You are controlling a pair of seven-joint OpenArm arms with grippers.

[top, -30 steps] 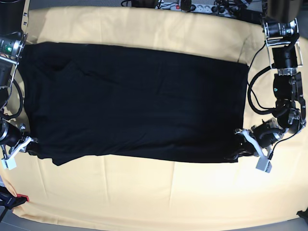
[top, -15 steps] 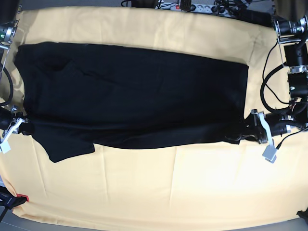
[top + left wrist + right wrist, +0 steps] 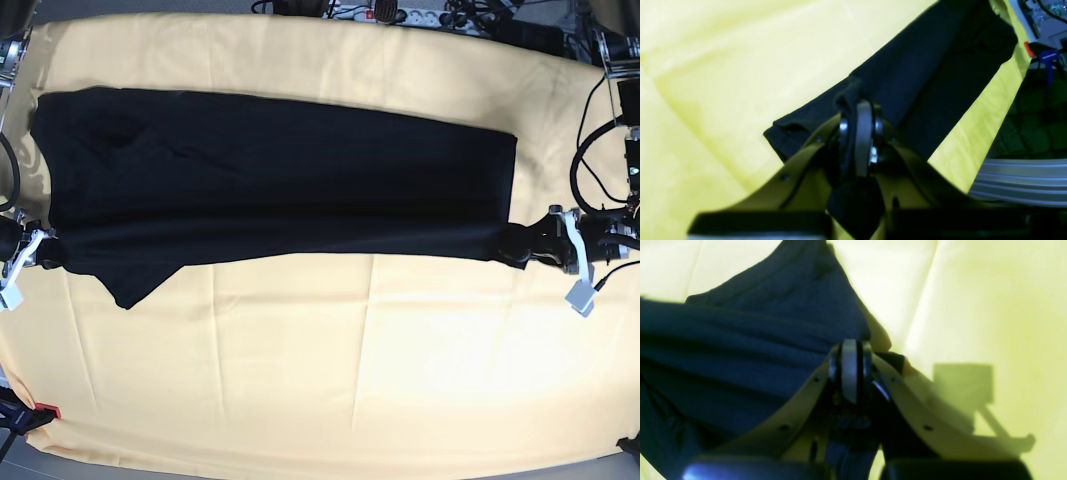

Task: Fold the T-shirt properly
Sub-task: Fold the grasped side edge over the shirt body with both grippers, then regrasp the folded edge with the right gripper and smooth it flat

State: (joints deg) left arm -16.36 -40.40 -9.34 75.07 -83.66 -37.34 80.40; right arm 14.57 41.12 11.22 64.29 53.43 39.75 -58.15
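Note:
The black T-shirt [image 3: 270, 185] lies plain side up across the pale yellow tablecloth [image 3: 330, 380], its near edge lifted and pulled taut between both grippers. A sleeve corner [image 3: 135, 285] hangs down at the near left. My left gripper [image 3: 530, 245] is shut on the T-shirt's right near corner; its wrist view shows the jaws closed on black cloth [image 3: 907, 76]. My right gripper [image 3: 45, 252] is shut on the left near corner; its wrist view shows black cloth [image 3: 750, 350] bunched at the closed jaws. No print shows.
Cables and a power strip [image 3: 400, 14] lie along the table's far edge. A red clamp [image 3: 45, 412] sits at the near left corner. The right-side arm's cables [image 3: 590, 160] hang beside the table.
Both grippers have lifted the T-shirt's near edge and carried it toward the far side, so the visible black area is narrower. The sleeve corner has drawn in.

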